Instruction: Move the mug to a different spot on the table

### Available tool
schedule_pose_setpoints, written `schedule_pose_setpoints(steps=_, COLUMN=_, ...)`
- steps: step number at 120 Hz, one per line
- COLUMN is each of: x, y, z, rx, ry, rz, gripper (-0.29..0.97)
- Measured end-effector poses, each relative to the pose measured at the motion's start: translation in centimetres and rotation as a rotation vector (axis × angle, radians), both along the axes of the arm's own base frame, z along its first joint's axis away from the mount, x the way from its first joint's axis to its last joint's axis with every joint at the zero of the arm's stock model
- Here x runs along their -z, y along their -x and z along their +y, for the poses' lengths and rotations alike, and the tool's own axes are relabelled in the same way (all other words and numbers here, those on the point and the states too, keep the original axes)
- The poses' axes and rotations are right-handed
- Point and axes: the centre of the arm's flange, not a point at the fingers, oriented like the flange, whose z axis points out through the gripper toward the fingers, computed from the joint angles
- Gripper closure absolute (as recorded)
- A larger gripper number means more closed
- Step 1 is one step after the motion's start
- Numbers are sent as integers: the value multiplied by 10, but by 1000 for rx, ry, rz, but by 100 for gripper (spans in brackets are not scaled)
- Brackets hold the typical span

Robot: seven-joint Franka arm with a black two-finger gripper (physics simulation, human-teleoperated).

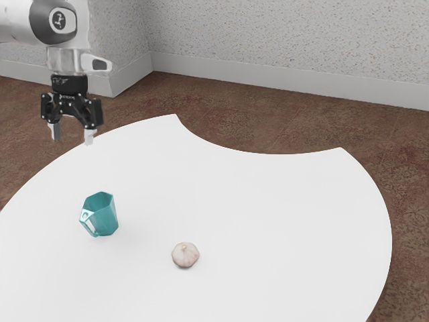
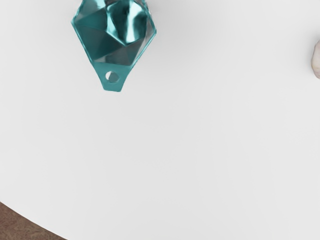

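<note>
My black two-finger gripper (image 1: 71, 136) hangs in the upper left of the exterior view, over the far edge of the round white table (image 1: 268, 201). Its fingers are spread wide with nothing between them, so I have hold of nothing.

The faceted teal mug (image 1: 100, 213) stands upright on the table in the lower left of that frame, below the gripper and well apart from it. Its handle faces the exterior view's left. Lower in the frame and to the mug's right lies a small, pale, lumpy round thing (image 1: 186, 255). It may be a garlic bulb, though I can't be sure from here. It is near the mug, not touching it.

Brown carpeted floor (image 1: 281, 114) runs past the table to a grey speckled wall (image 1: 281, 33).

In the wrist view I look down into the mug (image 2: 114, 37), which sits on bare white tabletop (image 2: 175, 150). Its pierced handle points roughly toward the table's edge, where a sliver of floor (image 2: 20, 232) shows. The pale thing (image 2: 316, 60) sits off to the mug's side.
</note>
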Motion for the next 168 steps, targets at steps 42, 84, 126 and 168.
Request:
schedule_pose_setpoints(steps=42, x=-17, y=29, z=-18, rx=83, ry=11, rz=-292, gripper=1)
schedule_pose_setpoints(steps=84, x=134, y=111, z=21, rx=27, ry=45, rz=-333, gripper=1)
schedule_pose_setpoints(steps=126, x=213, y=106, z=42, rx=132, ry=-11, rz=-516, gripper=1)
schedule_pose_setpoints(steps=168, x=251, y=94, z=52, rx=232, ry=-60, rz=-533, gripper=1)
